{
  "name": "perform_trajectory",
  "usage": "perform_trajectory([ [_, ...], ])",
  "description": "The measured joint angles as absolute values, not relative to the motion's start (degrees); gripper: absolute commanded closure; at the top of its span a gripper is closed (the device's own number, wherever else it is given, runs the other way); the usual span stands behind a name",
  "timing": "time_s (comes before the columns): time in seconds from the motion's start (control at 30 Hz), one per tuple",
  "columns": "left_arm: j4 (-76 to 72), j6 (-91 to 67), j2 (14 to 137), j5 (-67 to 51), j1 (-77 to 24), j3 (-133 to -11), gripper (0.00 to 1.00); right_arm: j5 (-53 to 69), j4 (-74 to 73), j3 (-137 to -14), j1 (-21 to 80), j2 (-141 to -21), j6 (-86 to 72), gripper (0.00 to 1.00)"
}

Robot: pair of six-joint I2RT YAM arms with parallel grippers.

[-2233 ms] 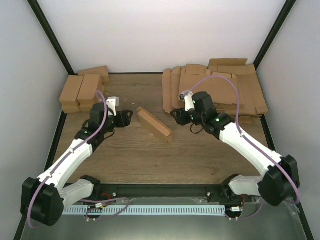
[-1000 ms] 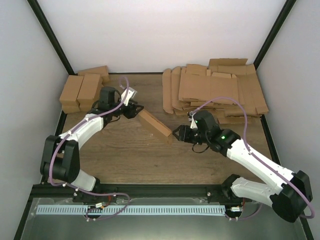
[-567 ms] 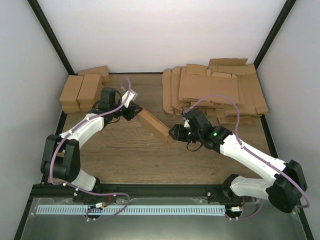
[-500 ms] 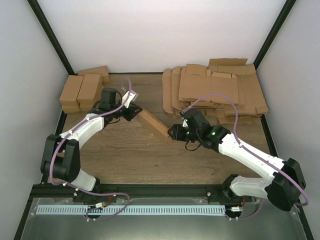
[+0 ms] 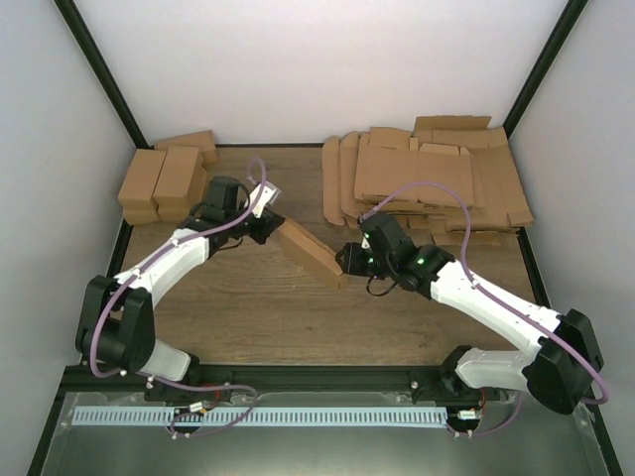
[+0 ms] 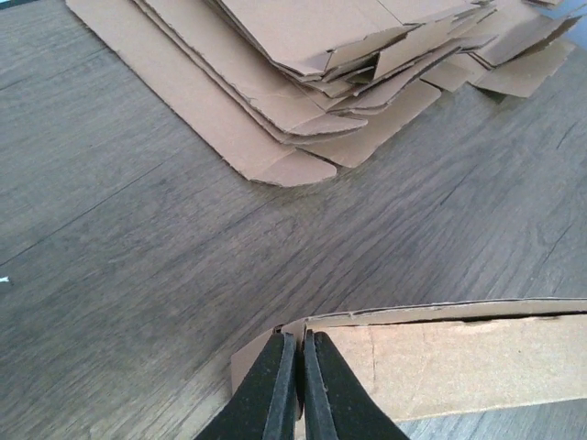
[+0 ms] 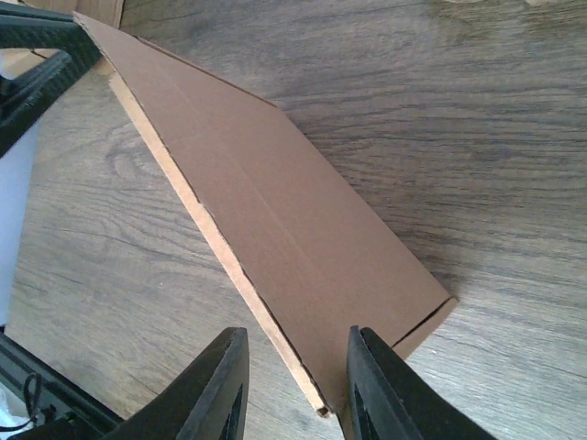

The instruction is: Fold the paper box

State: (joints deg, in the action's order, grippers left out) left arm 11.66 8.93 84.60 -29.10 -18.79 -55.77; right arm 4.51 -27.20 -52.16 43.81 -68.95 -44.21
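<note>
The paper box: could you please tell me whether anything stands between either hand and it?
Nothing visible does. The left hand is shut on an end flap of the paper box, and the right hand straddles its other end, jaws apart. The heap of flat blanks and the finished boxes lie clear at the far edge.
</note>
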Motion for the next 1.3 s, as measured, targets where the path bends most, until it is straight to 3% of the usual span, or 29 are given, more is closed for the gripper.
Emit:
perform_trajectory([
  [0.23,13.0,4.2,81.7,-24.2,-20.3,-55.5,0.96,1.8,-29.7,-52.6,43.8,-67.7,-42.5,0.66],
  [0.53,12.5,-1.2,75.3,-18.1,-23.7,-49.0,0.96,1.2,-31.5,-52.9,43.8,-65.3,-38.9,0.72],
  [0.97,8.6,-6.8,68.9,-8.9,-29.0,-41.7,0.96,-1.3,-35.6,-52.8,43.8,-64.3,-35.7,0.71],
  [1.3,7.7,-8.6,68.8,-5.2,-31.4,-41.4,0.96,-1.1,-37.7,-52.2,43.8,-63.4,-35.2,0.87],
])
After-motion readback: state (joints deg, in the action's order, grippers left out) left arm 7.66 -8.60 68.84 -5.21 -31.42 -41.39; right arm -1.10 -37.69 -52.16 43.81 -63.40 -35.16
